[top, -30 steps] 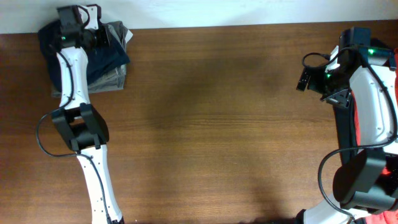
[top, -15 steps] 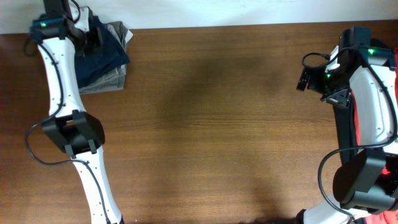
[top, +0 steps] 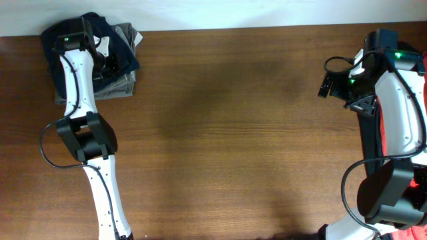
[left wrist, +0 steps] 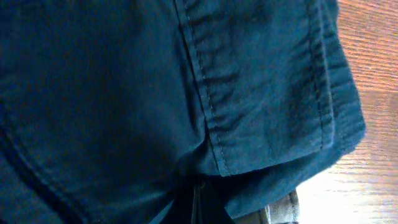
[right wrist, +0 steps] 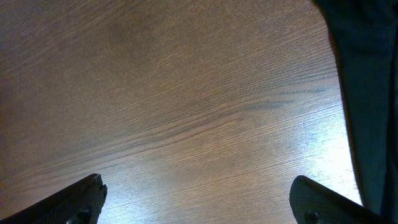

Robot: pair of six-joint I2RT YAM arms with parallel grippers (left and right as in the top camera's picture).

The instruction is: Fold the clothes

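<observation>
A dark navy blue garment [top: 120,59] lies on folded grey-olive trousers [top: 124,85] at the table's far left corner. My left gripper [top: 107,59] is down on this pile. In the left wrist view the navy garment [left wrist: 155,93] fills the frame, its seams and hem showing. My left gripper's dark fingers [left wrist: 200,204] sit together under a gathered fold of it. A strip of the trousers [left wrist: 283,213] shows at the bottom. My right gripper [top: 327,83] is open and empty above bare wood at the far right, and in the right wrist view [right wrist: 199,208] it holds nothing.
A red garment [top: 422,67] shows at the right table edge, with more red at the bottom right [top: 410,233]. Dark fabric [right wrist: 367,93] hangs along the right side of the right wrist view. The wooden table [top: 233,133] spreads between the arms.
My left arm was higher over the far side of the pile half a second ago and is now down on it. The navy garment's top edge has shifted slightly. The right arm has not moved.
</observation>
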